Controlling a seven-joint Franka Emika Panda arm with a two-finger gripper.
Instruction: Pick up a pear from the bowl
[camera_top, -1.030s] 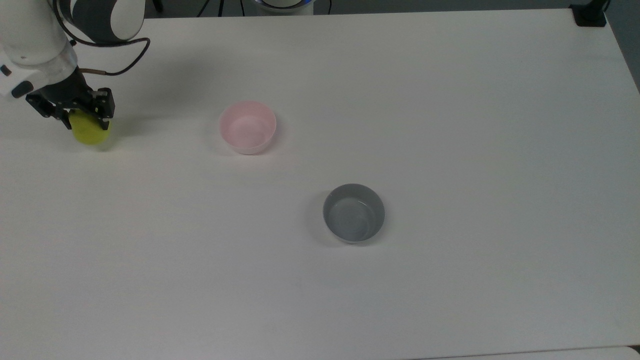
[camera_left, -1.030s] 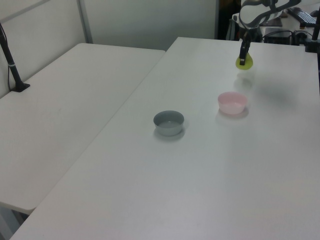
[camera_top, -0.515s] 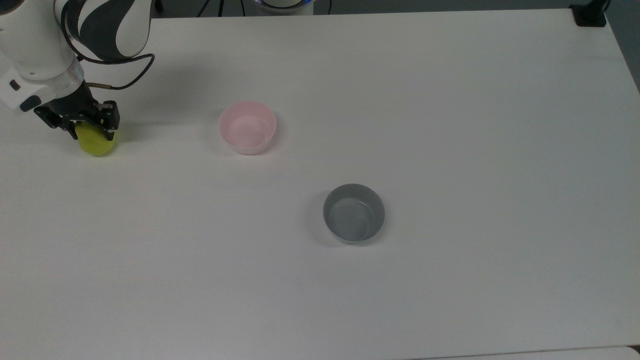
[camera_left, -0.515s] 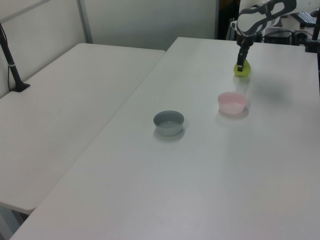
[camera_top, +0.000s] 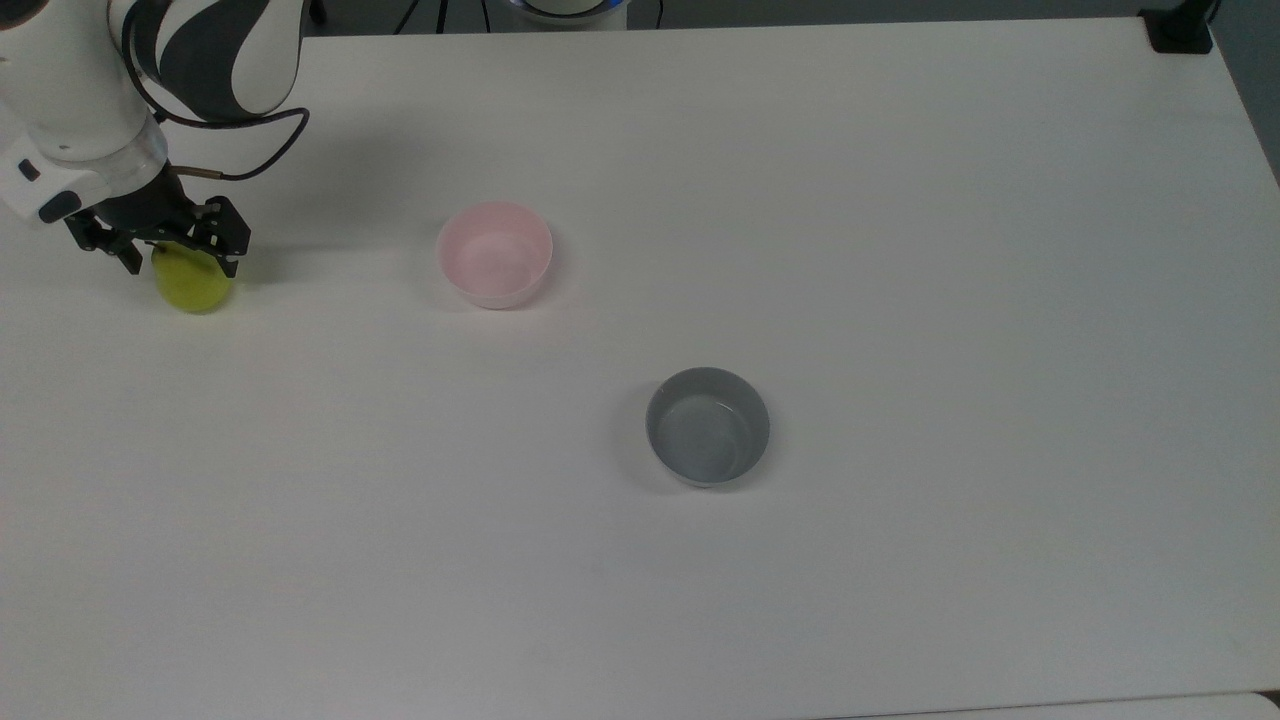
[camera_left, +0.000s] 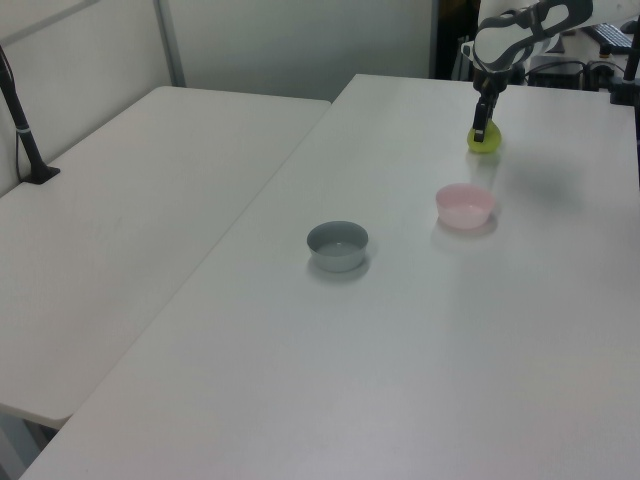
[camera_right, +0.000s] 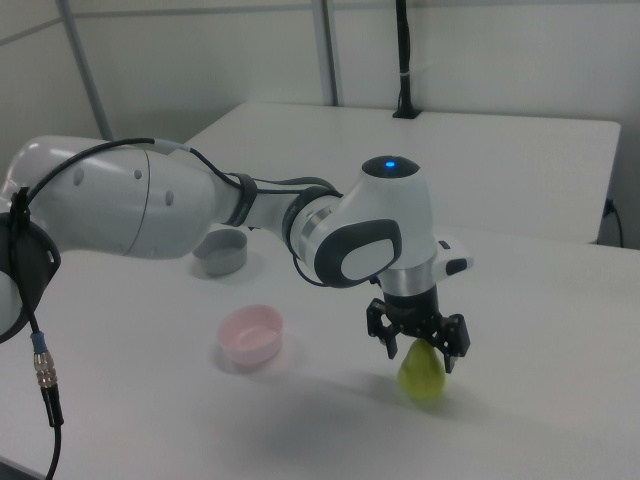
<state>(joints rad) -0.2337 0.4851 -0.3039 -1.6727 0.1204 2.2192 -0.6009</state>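
Pear: we saw the pear (camera_top: 192, 282) sitting on the desk (camera_top: 800, 250), well apart from the bowl (camera_top: 494, 254), at the top view's left; it was out of the bowl, so we think the picking was done and it was being put down
Tool: the tool (camera_top: 168, 256) was over the pear's top, its two fingers spread apart on either side and not squeezing it; in the right view the tool (camera_right: 418, 348) looked spread wider than the narrow top of the pear (camera_right: 422, 373); we think it had let go so the pear could stand on its own
Bowl: the pink bowl (camera_right: 251, 334) had nothing in it
Grey bowl: the grey bowl (camera_top: 708, 426) stood far off and was not part of our job
Risk: a round pear may roll once free
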